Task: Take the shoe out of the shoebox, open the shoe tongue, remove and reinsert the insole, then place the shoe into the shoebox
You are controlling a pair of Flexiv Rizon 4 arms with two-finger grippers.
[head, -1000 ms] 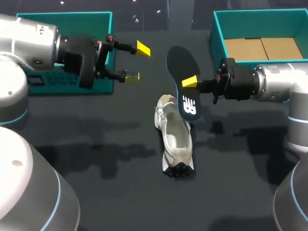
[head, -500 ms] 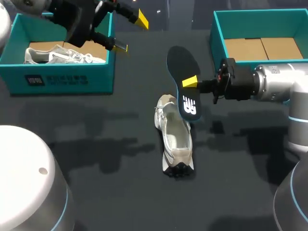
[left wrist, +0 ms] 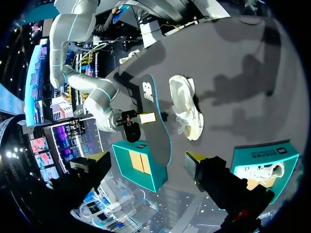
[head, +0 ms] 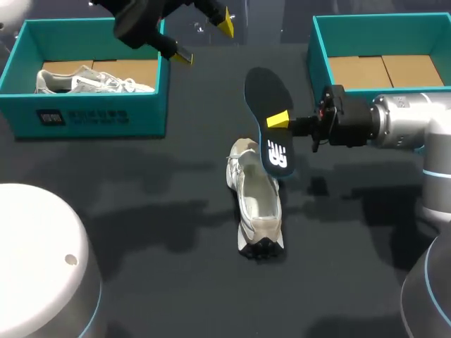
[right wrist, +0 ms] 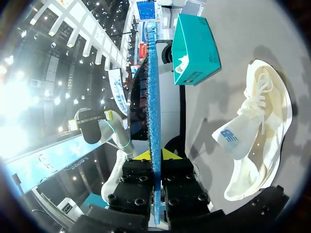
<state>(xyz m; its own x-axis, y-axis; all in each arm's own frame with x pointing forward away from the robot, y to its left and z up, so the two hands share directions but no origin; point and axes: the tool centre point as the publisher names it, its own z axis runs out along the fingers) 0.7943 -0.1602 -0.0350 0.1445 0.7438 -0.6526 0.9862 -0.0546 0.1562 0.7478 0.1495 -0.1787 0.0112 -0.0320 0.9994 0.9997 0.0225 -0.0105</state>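
Gripping the insole (head: pixel 264 98) at its edge, our right gripper (head: pixel 280 120) has both yellow-tipped fingers closed on it from two sides. In the right wrist view the insole (right wrist: pixel 153 121) runs edge-on straight out between the fingers (right wrist: pixel 142 155). We hold it clear of the table (head: pixel 141 211), printed face up, with its near end over one end of the shoe (head: pixel 257 208). In our judgement this keeps the insole lined up for going back in.

The shoe lies on the table in the middle, between the two boxes, with its opening turned upward and showing pale inside. We judge the insole removed and not yet reinserted.

Our left gripper (head: pixel 204 41) is raised at the far side above the corner of the left shoebox (head: pixel 91 116). Its fingers are spread wide and carry nothing, and it is well apart from the shoe. We judge it is still on its way across toward the insole's far end.

The left shoebox holds a second shoe (head: pixel 91 79). The right shoebox (head: pixel 320 67) shows only its cardboard floor, so we judge it the likely place for the shoe once the insole is seated.
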